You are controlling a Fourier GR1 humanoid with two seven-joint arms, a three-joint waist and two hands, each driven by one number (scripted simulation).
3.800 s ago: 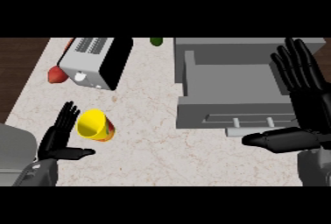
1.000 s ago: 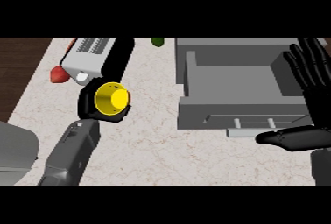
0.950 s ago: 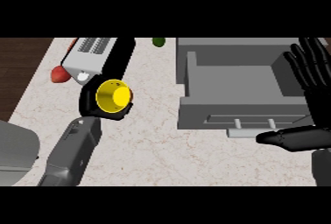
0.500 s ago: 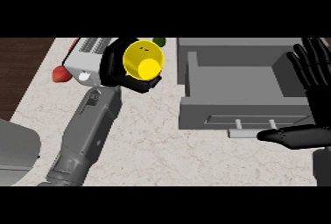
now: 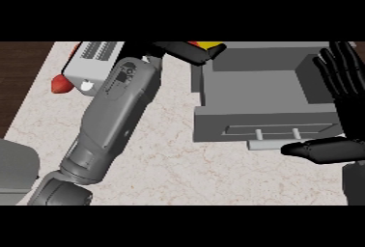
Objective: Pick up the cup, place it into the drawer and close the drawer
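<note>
Head view, looking steeply down on a pale marbled tabletop (image 5: 149, 159).

Left forearm: grey, running diagonally from the lower left of the frame up to the top centre, crossing in front of a white toaster (image 5: 89, 65) at upper left.

Left hand (image 5: 182, 50): black, at the top edge of the frame, just left of the drawer's upper left corner; fingers curled round the cup (image 5: 209, 45). Cup: yellow, mostly hidden by the hand and cut off by the top edge, only a small patch showing at top centre, above the drawer's rear left corner. Whether over the drawer's inside or just outside its wall: cannot tell.

Drawer (image 5: 267, 96): grey, pulled open, filling the upper right of the frame; flat grey floor visible inside, front panel toward the lower edge with a pale bar handle (image 5: 278, 132) on two short posts.

Right hand (image 5: 342, 72): black, open, at the right edge of the frame beside the drawer; fingers nearly straight and close together, pointing toward the top of the frame, thumb extended leftward just below the drawer front, at lower right. Holding nothing; resting.

Red object (image 5: 61, 85): small, at the left edge beside the toaster, partly hidden; kind not clear.

Grey block (image 5: 18, 169): at the lower left corner, beside the left arm.
</note>
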